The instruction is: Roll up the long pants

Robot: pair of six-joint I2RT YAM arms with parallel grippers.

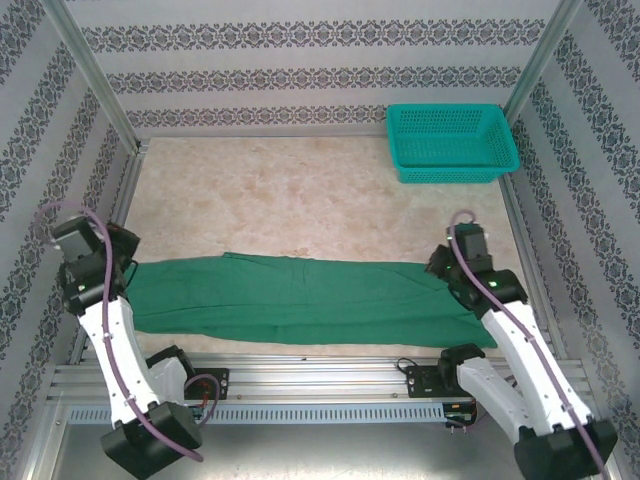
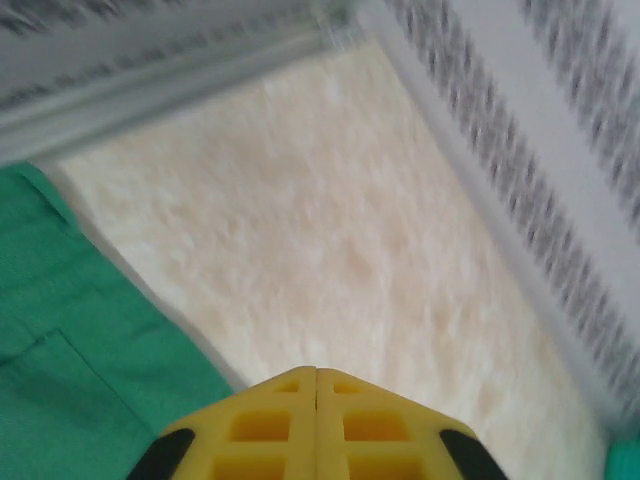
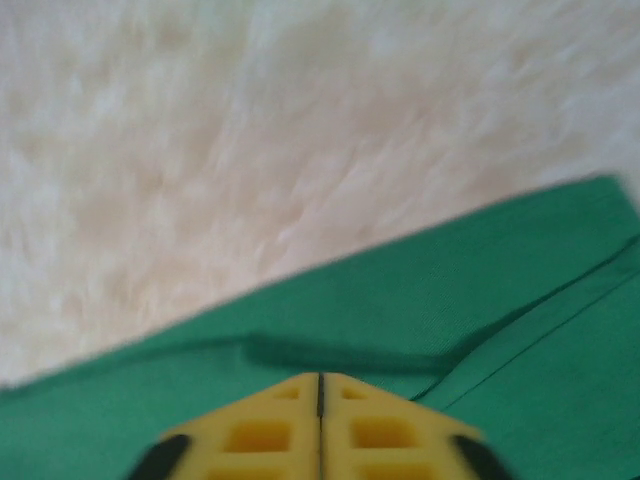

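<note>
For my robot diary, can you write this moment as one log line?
pants: flat, unrolled | left gripper: shut, empty | right gripper: shut, above pants | basket: far right corner

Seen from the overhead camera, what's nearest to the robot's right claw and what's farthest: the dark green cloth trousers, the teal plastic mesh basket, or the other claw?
1. Dark green cloth trousers, lying directly beneath the right gripper.
2. Teal plastic mesh basket, in the far right corner.
3. Left gripper, over at the left end of the trousers.
</note>
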